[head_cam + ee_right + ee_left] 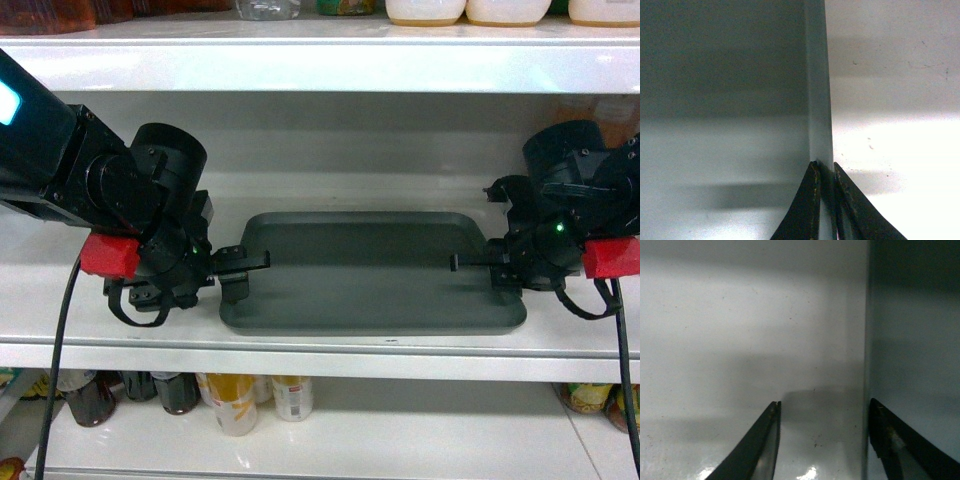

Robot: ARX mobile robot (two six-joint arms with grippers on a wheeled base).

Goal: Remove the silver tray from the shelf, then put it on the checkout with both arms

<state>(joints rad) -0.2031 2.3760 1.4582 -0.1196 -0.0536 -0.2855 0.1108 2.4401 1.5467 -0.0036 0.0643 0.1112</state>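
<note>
While the glossy white shelf [330, 345] carries the silver tray [370, 280] near its front lip, neither side is gripped. The right gripper [470, 263] is still closing on the tray's low right rim; the left gripper [245, 262] stands parted astride the left rim, holding nothing. Lifting now would likely tip the smooth, matte, round-cornered tray, or let the thin rim slip.
</note>
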